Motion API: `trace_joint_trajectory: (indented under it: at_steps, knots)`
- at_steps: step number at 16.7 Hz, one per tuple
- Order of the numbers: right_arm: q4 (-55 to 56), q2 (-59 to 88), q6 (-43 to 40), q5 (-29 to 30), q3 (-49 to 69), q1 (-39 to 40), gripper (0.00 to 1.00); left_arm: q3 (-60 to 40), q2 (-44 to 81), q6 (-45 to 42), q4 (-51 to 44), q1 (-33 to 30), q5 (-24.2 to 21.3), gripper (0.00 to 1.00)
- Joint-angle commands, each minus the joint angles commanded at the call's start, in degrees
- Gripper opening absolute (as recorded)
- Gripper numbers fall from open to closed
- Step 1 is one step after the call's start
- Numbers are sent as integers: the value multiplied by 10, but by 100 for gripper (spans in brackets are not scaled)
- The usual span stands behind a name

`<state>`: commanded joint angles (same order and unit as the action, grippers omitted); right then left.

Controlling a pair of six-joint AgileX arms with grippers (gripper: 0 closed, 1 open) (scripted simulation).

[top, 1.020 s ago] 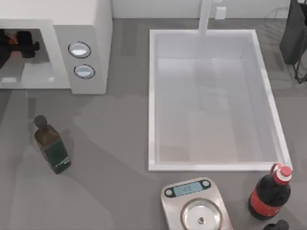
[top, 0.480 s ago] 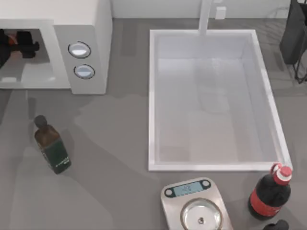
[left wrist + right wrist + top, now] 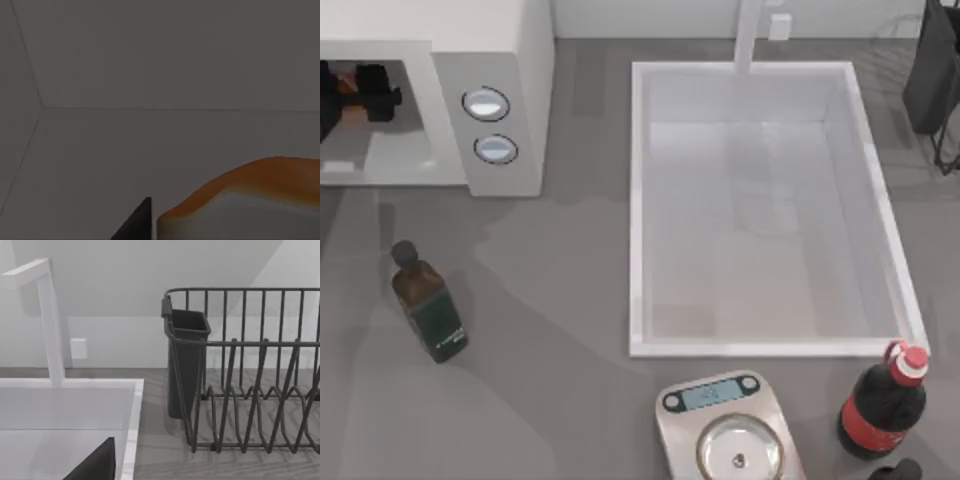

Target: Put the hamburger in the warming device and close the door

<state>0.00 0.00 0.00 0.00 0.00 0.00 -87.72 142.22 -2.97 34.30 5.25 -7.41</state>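
Grey table (image 3: 550, 300) stretches under everything, with a white sink (image 3: 638, 210) set into its middle and right and a white tap (image 3: 748, 35) rising at the sink's far edge. At the far left stands the microwave (image 3: 510, 60), its two round knobs (image 3: 486, 104) facing the table and its cavity open.

Inside that cavity, at the top view's left edge, the left gripper (image 3: 365, 92) reaches in as a dark shape, with a patch of orange, the hamburger (image 3: 352, 112), just beside it. From the left wrist view the hamburger (image 3: 250, 200) sits close up against the grey inner walls of the microwave, a dark fingertip (image 3: 137, 222) next to it; whether the jaws are clenched on the bun or released I cannot tell.

On the table in front of the microwave stands a dark green bottle (image 3: 428, 305). Near the front edge sits a kitchen scale (image 3: 725, 425), and a cola bottle (image 3: 885, 400) with a red cap stands to its right. A dark dish rack (image 3: 240, 370) shows in the right wrist view, beside the sink's rim, and a dark part of the right arm (image 3: 898, 470) sits at the table's front right.
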Motion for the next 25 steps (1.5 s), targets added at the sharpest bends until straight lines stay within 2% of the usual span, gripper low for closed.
trace_joint_trajectory:
  at_steps: [2,3,10,11,14,17,25]
  knots:
    - [0,0,0,0,0,0,100,0,0,0,0,0,0,98]
    - [0,0,0,0,0,0,100,0,0,0,0,0,0,100]
    - [0,0,0,0,0,0,100,0,0,0,0,0,0,100]
    - [0,0,0,0,0,0,100,134,-93,-2,40,18,-4,100]
    - [0,0,0,0,0,0,100,152,-110,-5,58,26,-6,100]
    - [0,0,0,0,0,0,100,216,-156,-12,103,41,-16,100]
    - [0,0,0,0,0,0,100,555,-300,-23,229,71,-51,100]
